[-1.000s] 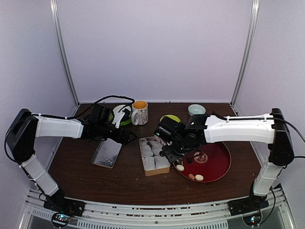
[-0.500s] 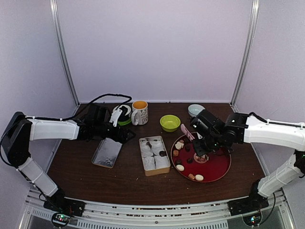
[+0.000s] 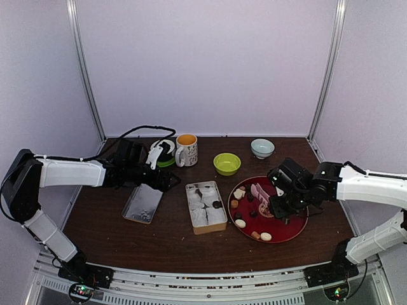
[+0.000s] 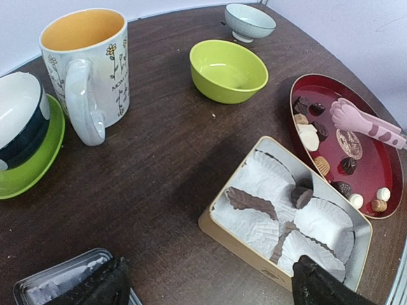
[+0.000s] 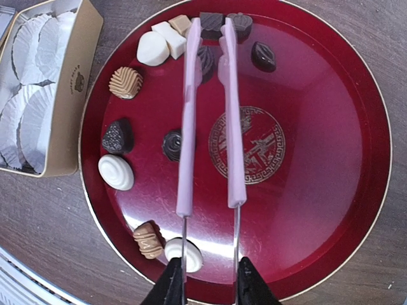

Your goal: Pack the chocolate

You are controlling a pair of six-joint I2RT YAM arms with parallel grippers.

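Note:
Several small chocolates, dark, white and tan, lie on the round red plate (image 5: pixel 331 146), among them a white oval (image 5: pixel 116 172) and a tan ridged one (image 5: pixel 125 82). The plate also shows in the top view (image 3: pixel 296 225). One dark chocolate (image 4: pixel 301 196) sits in a paper cup of the tan tin (image 3: pixel 205 227), which stands left of the plate. My right gripper (image 5: pixel 206 283) is shut on pink tongs (image 5: pixel 187 127) and holds them over the plate, tips apart and empty. My left gripper (image 4: pixel 206 292) is open and empty, over the table beside the tin's far-left corner.
A flowered mug (image 3: pixel 186 150), a green bowl (image 3: pixel 227 163), a pale blue bowl (image 3: pixel 262 147) and a dark bowl on a green saucer (image 3: pixel 162 152) stand along the back. The tin's lid (image 3: pixel 143 203) lies left of the tin, under my left gripper.
My right arm has swung from beside the tin back to the right over the red plate, tongs in hand. A dark chocolate now shows in the tin. My left arm has barely moved.

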